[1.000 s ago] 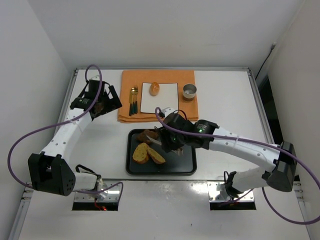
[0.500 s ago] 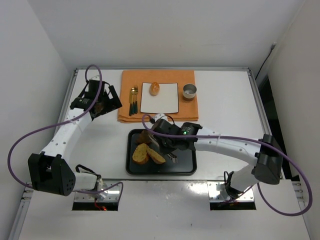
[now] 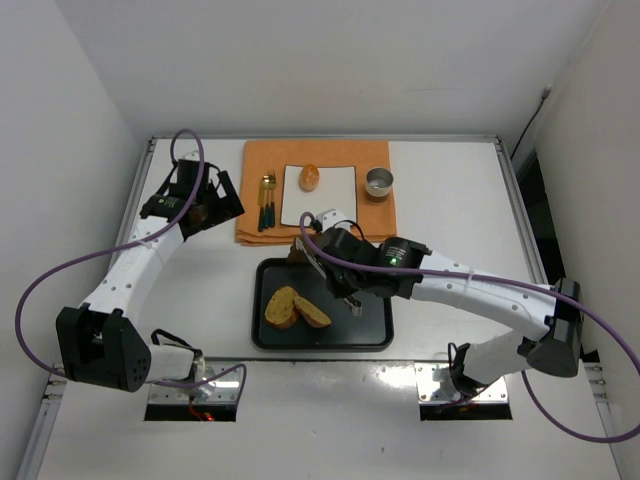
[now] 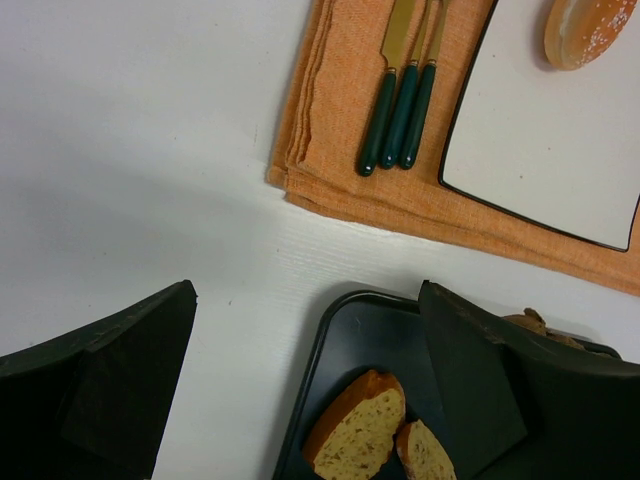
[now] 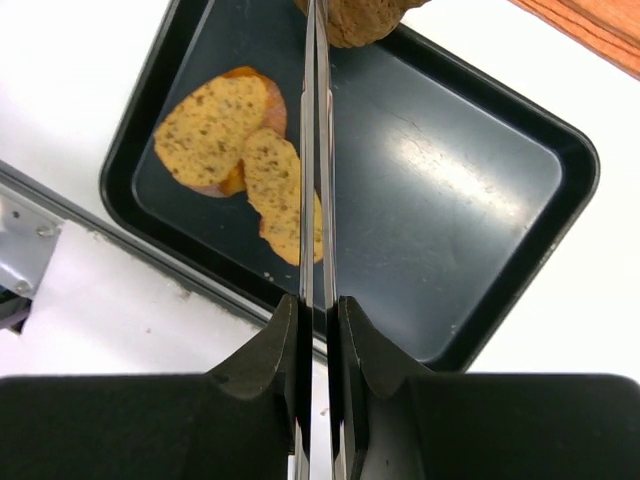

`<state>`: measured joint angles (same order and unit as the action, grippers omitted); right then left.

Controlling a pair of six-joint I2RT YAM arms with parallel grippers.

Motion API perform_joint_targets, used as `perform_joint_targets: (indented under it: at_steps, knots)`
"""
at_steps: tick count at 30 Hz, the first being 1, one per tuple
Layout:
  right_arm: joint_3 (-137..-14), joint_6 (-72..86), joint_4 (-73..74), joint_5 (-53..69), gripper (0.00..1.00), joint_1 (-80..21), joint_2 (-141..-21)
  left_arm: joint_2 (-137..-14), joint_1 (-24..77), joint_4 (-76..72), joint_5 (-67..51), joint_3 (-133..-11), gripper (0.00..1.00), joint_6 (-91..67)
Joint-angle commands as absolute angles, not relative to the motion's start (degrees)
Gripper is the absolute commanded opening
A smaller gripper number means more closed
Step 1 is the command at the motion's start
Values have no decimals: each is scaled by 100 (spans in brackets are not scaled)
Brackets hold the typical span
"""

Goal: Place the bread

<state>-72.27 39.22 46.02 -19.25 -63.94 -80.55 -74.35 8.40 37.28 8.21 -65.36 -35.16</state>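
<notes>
Left pincer [image 4: 307,300] hangs wide open, empty. Right pincer [image 5: 317,30], as I read it, is pinched tight on metal tongs that hold the pastry [image 5: 362,18] at their tips, over the tray [image 5: 140,120] rim. The roll [image 3: 310,177] sits on the plate [image 3: 335,200] ahead. Next, I judge: carry forward and release beside it.

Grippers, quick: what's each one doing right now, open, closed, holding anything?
Left gripper: open, holding nothing.
Right gripper: closed, pinching metal tongs that hold the brown pastry at their tips.

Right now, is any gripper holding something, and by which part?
The right gripper is shut on metal tongs, which hold the brown pastry at their far end; the exact spot is hidden. The left gripper is open and holds nothing.
</notes>
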Motion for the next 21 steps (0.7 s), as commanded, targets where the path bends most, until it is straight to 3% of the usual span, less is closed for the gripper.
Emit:
perform_joint_targets:
  at_steps: [1, 14, 21]
  knots:
    - [-7488, 4008, 4701, -2188, 0, -6425, -7901, -7286, 773, 3709, 756, -6732, 100, -3489]
    - [-7935, 4008, 4615, -3048, 0, -6354, -7893, -7339, 773, 3709, 756, -6732, 100, -3489]
    - [-8700, 3656, 4614, -3822, 0, -6021, -8770, -7392, 773, 3709, 633, -6732, 100, -3489]
